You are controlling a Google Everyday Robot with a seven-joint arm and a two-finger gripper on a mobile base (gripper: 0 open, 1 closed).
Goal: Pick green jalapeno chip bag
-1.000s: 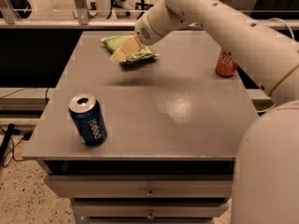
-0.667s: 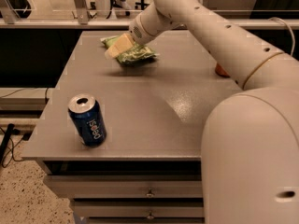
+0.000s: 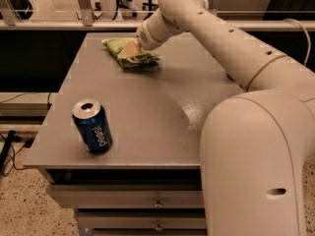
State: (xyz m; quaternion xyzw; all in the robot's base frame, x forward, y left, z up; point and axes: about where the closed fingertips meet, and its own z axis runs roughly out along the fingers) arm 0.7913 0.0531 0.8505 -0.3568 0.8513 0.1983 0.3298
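Well, tool [image 3: 140, 46]: top middle of the frame, right over the bag's middle.
tool's grip: wide or narrow, I cannot tell.
green jalapeno chip bag [image 3: 122, 52]: at the far end of the tabletop [image 3: 147, 107], upper middle.
blue can [image 3: 93, 127]: standing up at lower left, well apart from the bag.

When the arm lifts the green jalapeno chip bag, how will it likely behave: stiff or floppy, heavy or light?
The green jalapeno chip bag, at the gripper far across the table, looks crinkled and thin: probably light and floppy, sagging around any pinch. Lying flat, it seems unlikely to roll, but may slide if pushed.
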